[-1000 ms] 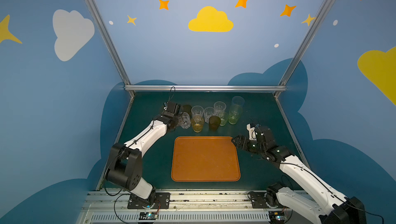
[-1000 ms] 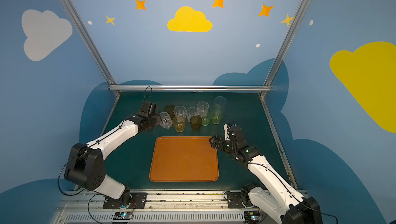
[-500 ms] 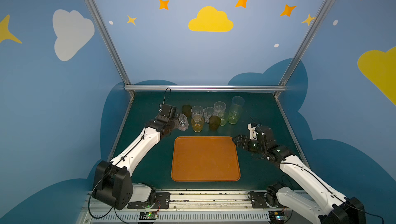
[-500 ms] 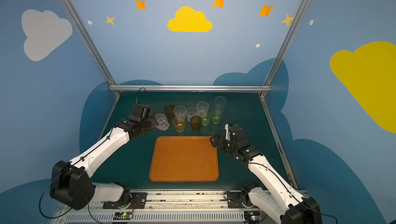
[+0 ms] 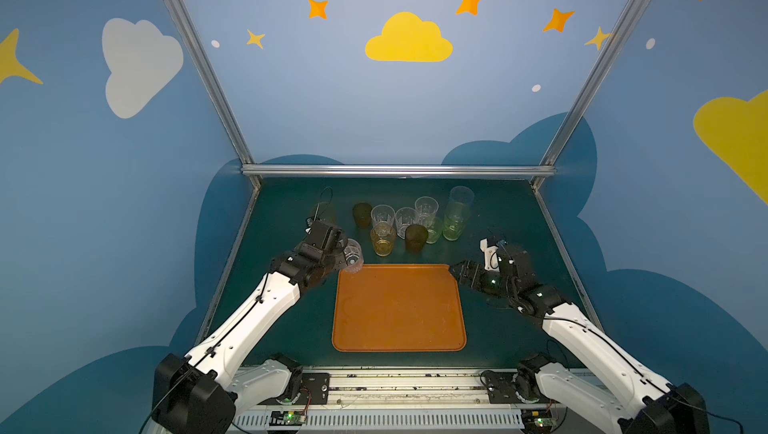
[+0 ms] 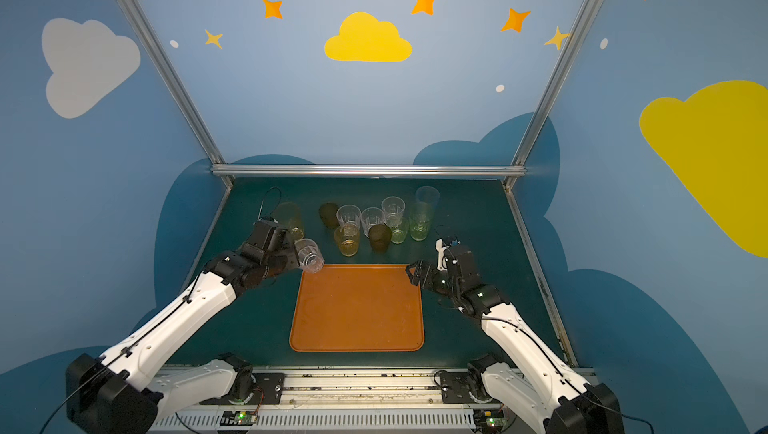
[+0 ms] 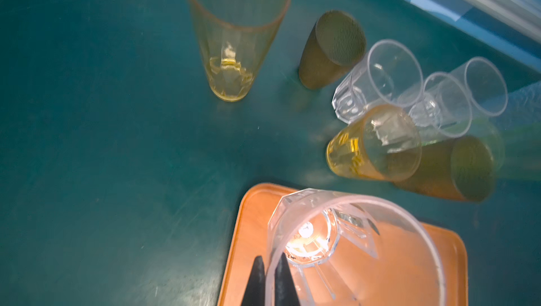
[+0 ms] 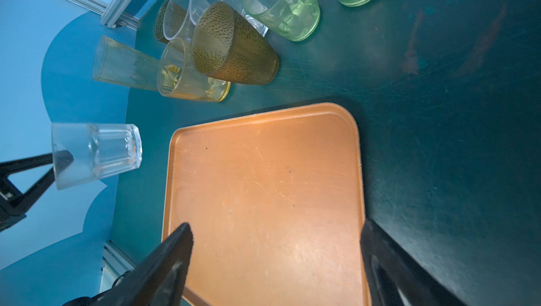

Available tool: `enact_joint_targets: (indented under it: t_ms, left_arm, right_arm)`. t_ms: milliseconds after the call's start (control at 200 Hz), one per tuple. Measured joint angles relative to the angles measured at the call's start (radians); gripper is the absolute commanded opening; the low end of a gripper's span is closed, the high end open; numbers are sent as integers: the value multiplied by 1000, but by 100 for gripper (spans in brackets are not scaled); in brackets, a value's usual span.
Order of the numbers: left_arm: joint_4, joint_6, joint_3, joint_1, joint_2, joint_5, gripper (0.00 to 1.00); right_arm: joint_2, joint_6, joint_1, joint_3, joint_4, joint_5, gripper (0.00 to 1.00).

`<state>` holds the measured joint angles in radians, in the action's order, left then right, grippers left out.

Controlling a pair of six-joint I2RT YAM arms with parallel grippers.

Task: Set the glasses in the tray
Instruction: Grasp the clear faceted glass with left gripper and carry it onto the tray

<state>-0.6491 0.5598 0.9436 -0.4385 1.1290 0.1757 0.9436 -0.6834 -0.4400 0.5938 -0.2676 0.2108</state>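
Tray [image 5: 399,315]: orange-brown, flat and bare, lies at the front of the dark green worktop [image 5: 291,328].
Right hand [image 5: 456,273]: the fingers are wide apart and hold nothing. It hangs just over the tray's far right corner.
Left hand [image 7: 270,272]: the fingers are pinched on the rim of the clear glass [image 5: 353,260], one finger inside and one outside.
Held glass: it is tipped over, up off the worktop, at the tray's far left corner, with its bottom pointing at the tray.
Front row: the short amber glass [image 5: 383,240], the dark brown glass [image 5: 416,237] and the short green glass [image 5: 434,229] stand close together just behind the tray.
Back row: the second brown glass [image 5: 362,214] and three clear tumblers [image 5: 406,221] stand right behind them.
Tall ones: the tall amber glass [image 6: 289,218] stands alone on the far left. The tall green glass [image 5: 454,228] and the tall greyish glass [image 5: 461,197] are at the right end.
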Motion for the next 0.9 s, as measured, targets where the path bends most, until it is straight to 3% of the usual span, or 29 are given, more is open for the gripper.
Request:
enact_joint_targets:
  t_ms: [305,901]
  left_arm:
    - [-111,42,-104,-48,-95,-5,4]
    - [-239,168,-191,-183,-170,-37,4]
  right_arm:
    - [-11,15,0,-16,43,15,89]
    - [126,26,0,12,59,61,88]
